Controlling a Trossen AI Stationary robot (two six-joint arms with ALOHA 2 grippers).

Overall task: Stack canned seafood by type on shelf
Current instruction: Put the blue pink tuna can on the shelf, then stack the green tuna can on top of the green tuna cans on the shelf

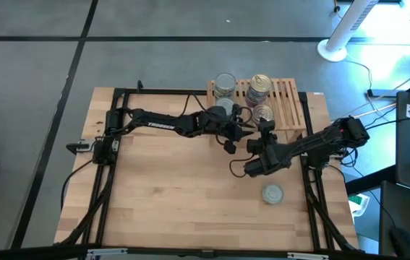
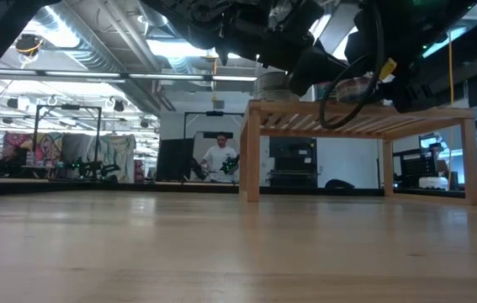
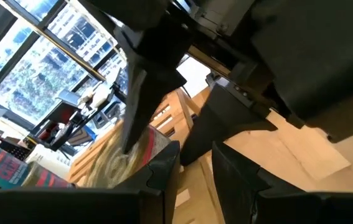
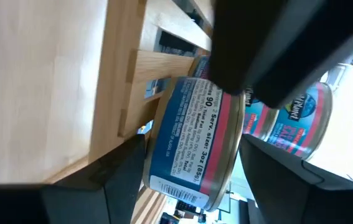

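Five tins show from above. At the left, the bare plank surface lies open out to its black-framed edges. The left claw hangs near the low light-wood slatted shelf, by its front left corner. Its fingers stand narrowly apart, with only wood showing in the gap. Just behind it sits a grey-topped round tin, and farther back a silver-topped tin stands at the shelf's left edge.

On the slats a stack of gold-topped tins stands upright with its axis vertical, and the slats to its right lie free. At the shelf's front edge the right claw pinches a blue-and-red-labelled short round tin. That tin's flat top faces up in the high view. Only the right wrist view shows its label and a finger pressed to each side. A lone silver-topped tin lies well apart on the surface towards the front.

The low view alone shows the shelf standing on legs with open room beneath, and a person far behind.
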